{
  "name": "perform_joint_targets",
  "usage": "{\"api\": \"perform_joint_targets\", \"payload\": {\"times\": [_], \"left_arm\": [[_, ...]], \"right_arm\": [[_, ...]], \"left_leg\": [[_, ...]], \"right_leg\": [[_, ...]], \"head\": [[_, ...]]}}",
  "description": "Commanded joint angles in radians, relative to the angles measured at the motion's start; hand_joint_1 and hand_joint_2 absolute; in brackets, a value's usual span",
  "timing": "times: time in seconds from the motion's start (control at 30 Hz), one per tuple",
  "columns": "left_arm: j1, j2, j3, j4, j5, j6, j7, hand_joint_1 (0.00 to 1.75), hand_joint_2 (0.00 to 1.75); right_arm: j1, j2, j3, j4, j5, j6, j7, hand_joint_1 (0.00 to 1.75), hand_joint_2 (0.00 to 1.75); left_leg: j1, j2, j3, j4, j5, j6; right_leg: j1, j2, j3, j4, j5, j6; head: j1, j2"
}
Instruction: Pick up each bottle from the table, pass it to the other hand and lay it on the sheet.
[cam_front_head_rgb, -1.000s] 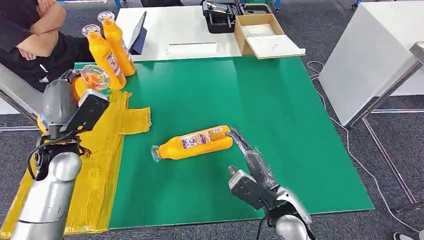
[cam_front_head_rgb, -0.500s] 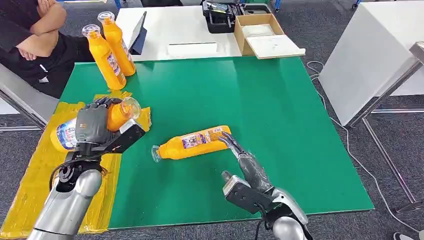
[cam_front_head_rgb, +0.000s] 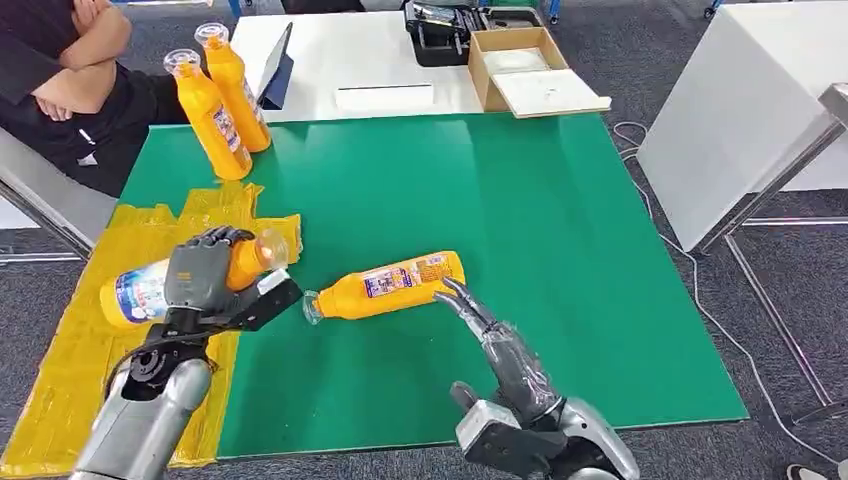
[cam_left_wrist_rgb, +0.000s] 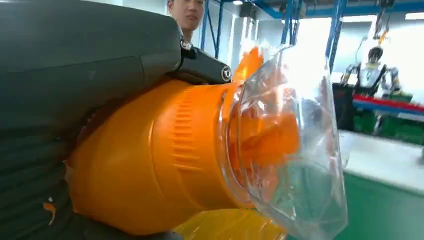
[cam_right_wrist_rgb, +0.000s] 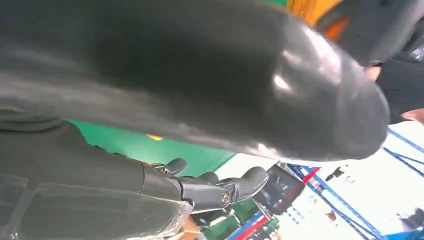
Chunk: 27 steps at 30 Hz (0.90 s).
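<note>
Laying the held orange plastic bottle (cam_front_head_rgb: 190, 275) flat on the crumpled yellow sheet (cam_front_head_rgb: 70, 350) asks the left hand (cam_front_head_rgb: 200, 275), wrapped round its upper part, to lower before letting go. A second orange bottle (cam_front_head_rgb: 385, 285) lies on the green surface (cam_front_head_rgb: 500, 190) just beside the right hand (cam_front_head_rgb: 500, 350), fingers extended and holding nothing. Two upright orange bottles (cam_front_head_rgb: 215, 100) wait beyond.

Left wrist view: fingers (cam_left_wrist_rgb: 75, 55) clasp the bottle's neck beside its clear cap (cam_left_wrist_rgb: 290, 140); a person stands behind.

Right wrist view: fingers (cam_right_wrist_rgb: 215, 187) hold nothing.

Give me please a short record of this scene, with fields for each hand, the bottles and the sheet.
left hand: grips a held bottle on its side, over the yellow sheet
right hand: holds nothing, fingertips close to the lying bottle
lying bottle: on the green table, beside the sheet
standing bottles: two, upright, far left corner
</note>
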Motion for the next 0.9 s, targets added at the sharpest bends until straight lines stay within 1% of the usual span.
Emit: {"api": "perform_joint_targets", "payload": {"times": [0.03,0.07,0.1,0.13,0.17,0.37,0.43,0.53,0.63,0.8,0.83,0.9], "left_arm": [[-0.037,-0.071,0.001,0.233,-0.047,0.014,-0.004,1.75,1.75],[-0.045,-0.075,0.002,0.252,-0.047,0.012,-0.005,1.75,1.75],[-0.054,-0.078,-0.001,0.276,-0.062,0.023,-0.006,0.38,1.75],[-0.056,-0.085,0.006,0.285,-0.057,0.031,-0.008,0.0,1.75],[-0.064,-0.088,0.012,0.302,-0.062,0.032,0.003,0.0,0.0],[-0.076,-0.091,0.018,0.324,-0.068,0.024,0.006,0.0,0.0],[-0.079,-0.096,0.021,0.327,-0.065,0.017,0.001,0.0,0.0],[-0.088,-0.104,0.028,0.328,-0.056,0.007,-0.009,0.0,0.0],[-0.093,-0.112,0.05,0.325,-0.039,-0.007,-0.02,0.0,0.0],[-0.091,-0.116,0.073,0.31,-0.008,-0.005,-0.03,0.0,0.0],[-0.086,-0.122,0.09,0.292,0.012,0.003,-0.035,0.0,0.0],[-0.073,-0.149,0.155,0.238,0.149,0.006,-0.08,0.0,0.0]], "right_arm": [[-0.03,-0.008,0.018,-0.045,0.001,0.034,0.011,0.0,0.0],[-0.035,-0.008,0.019,-0.041,-0.002,0.038,0.011,0.0,0.0],[-0.045,-0.008,0.02,-0.039,-0.004,0.041,0.012,0.0,0.0],[-0.053,-0.004,0.02,-0.038,-0.01,0.045,0.017,0.0,0.0],[-0.06,-0.004,0.021,-0.038,-0.014,0.051,0.019,0.0,0.0],[-0.087,0.01,0.024,-0.038,-0.017,0.062,0.033,0.0,0.0],[-0.096,0.018,0.022,-0.037,-0.017,0.066,0.041,0.0,0.0],[-0.104,0.026,0.017,-0.039,-0.014,0.071,0.05,0.0,0.0],[-0.107,0.043,0.003,-0.042,-0.004,0.088,0.061,0.0,0.0],[-0.112,0.045,-0.008,-0.035,0.004,0.091,0.065,0.0,0.0],[-0.117,0.046,-0.014,-0.034,0.023,0.09,0.07,0.0,0.0],[-0.129,0.047,-0.033,-0.027,0.064,0.086,0.089,0.0,0.0]], "left_leg": [[0.0,-0.001,0.003,-0.001,0.0,-0.002],[0.0,-0.002,0.003,-0.001,0.0,-0.003],[0.0,-0.003,0.004,-0.001,0.0,-0.004],[0.0,-0.002,0.003,-0.001,0.0,-0.003],[0.0,-0.001,0.003,-0.001,0.0,-0.003],[0.0,0.0,0.002,0.0,0.0,-0.002],[0.0,-0.001,0.004,0.0,-0.001,-0.004],[0.0,-0.001,0.002,0.0,0.0,-0.002],[0.0,-0.001,0.003,0.0,0.0,-0.003],[0.0,0.0,0.003,0.0,0.0,-0.003],[0.001,0.0,0.002,0.0,0.0,-0.002],[0.0,0.0,0.003,0.0,-0.001,-0.003]], "right_leg": [[0.0,-0.003,0.003,-0.001,0.0,0.0],[0.0,-0.004,0.004,-0.001,-0.001,0.0],[0.0,-0.005,0.005,-0.001,-0.001,-0.001],[0.0,-0.003,0.003,-0.001,-0.001,0.0],[0.0,-0.003,0.004,-0.001,-0.001,-0.001],[0.0,-0.002,0.002,0.0,0.0,-0.001],[0.0,-0.003,0.005,0.0,-0.002,-0.001],[0.0,-0.002,0.002,0.0,0.0,-0.001],[0.0,-0.002,0.003,0.0,-0.001,-0.001],[0.0,-0.001,0.003,0.0,-0.001,-0.001],[0.001,-0.001,0.002,0.0,0.0,-0.001],[0.0,-0.002,0.004,0.0,-0.001,-0.001]], "head": [[0.0,0.0],[0.0,0.0],[0.0,0.0],[0.0,0.0],[0.0,0.0],[0.0,0.0],[0.0,0.0],[0.0,0.0],[0.0,0.0],[0.0,0.0],[0.0,0.0],[0.0,0.0]]}}
